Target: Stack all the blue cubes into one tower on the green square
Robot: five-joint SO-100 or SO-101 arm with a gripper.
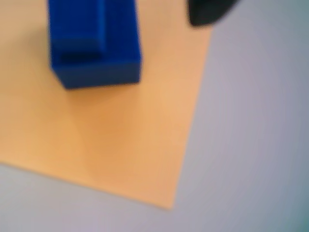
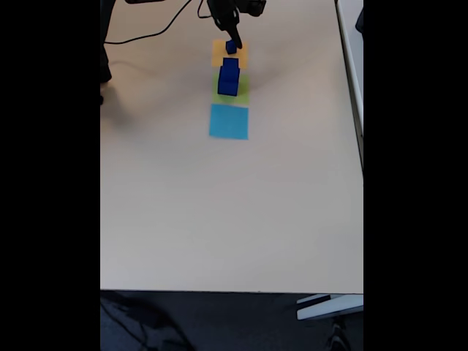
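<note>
Small cube on the orange square, two cubes already on green

Wrist view: a blurred blue cube point(image 1: 94, 43) fills the top left on the orange square point(image 1: 120, 145), one dark pincer point(image 1: 145, 19) finger at the top edge; its grip cannot be told. Fixed view: the pincer point(image 2: 234, 45) meets the small cube point(image 2: 232, 47) on the orange square point(image 2: 219, 55); two stacked cubes point(image 2: 229, 77) stand on the green square point(image 2: 240, 93), the light-blue square point(image 2: 229, 121) beyond. The cubes look rigid and light; flat opposite sides seem best for gripping.
</note>
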